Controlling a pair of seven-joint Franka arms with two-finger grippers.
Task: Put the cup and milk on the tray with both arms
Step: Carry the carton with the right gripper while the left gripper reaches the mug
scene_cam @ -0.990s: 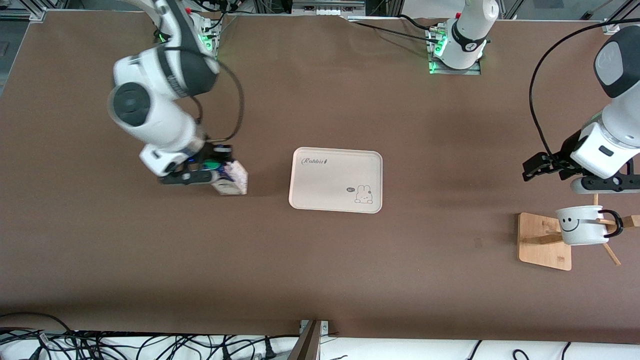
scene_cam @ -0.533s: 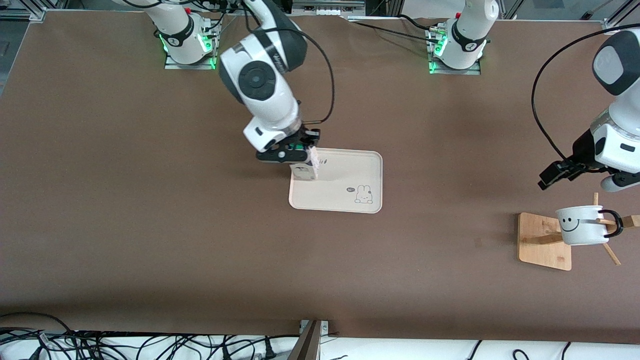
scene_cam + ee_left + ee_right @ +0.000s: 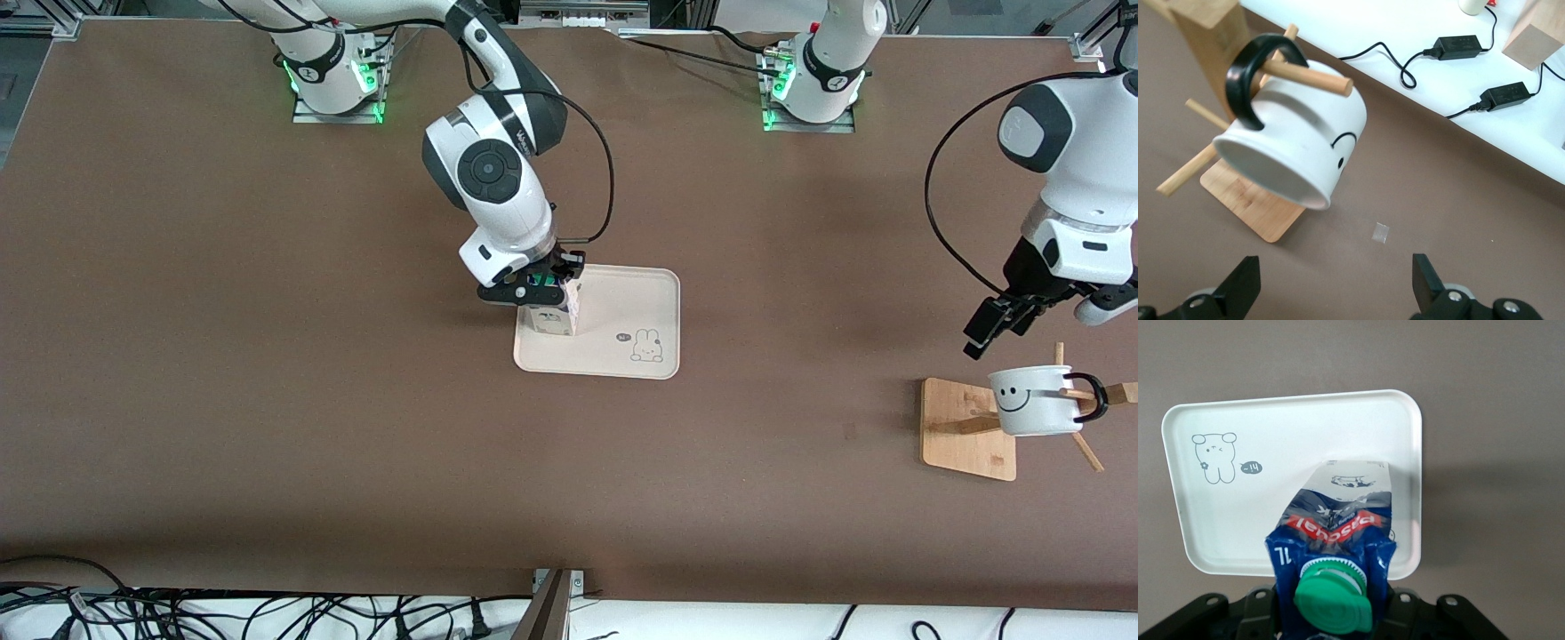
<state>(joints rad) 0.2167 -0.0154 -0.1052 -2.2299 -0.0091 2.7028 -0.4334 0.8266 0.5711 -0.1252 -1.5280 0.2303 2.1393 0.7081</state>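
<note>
My right gripper (image 3: 532, 292) is shut on the milk carton (image 3: 551, 311) and holds it over the tray (image 3: 622, 302), at the tray's end toward the right arm. The right wrist view shows the carton (image 3: 1335, 547) with its green cap (image 3: 1333, 597) over the tray (image 3: 1238, 520); whether its base touches the tray I cannot tell. The white smiley cup (image 3: 1031, 400) hangs by its black handle on a wooden peg of the rack (image 3: 965, 431). My left gripper (image 3: 994, 327) is open, in the air just above and beside the cup (image 3: 1295, 150).
The wooden rack base (image 3: 1248, 200) stands near the left arm's end of the table. A small scrap of tape (image 3: 1381, 232) lies on the brown table. Cables and power bricks (image 3: 1458, 47) lie on the white floor past the table's edge.
My right gripper carried the milk carton from the right arm's side of the table to over the tray, then lowered it. My left gripper turned and moved down toward the cup.
</note>
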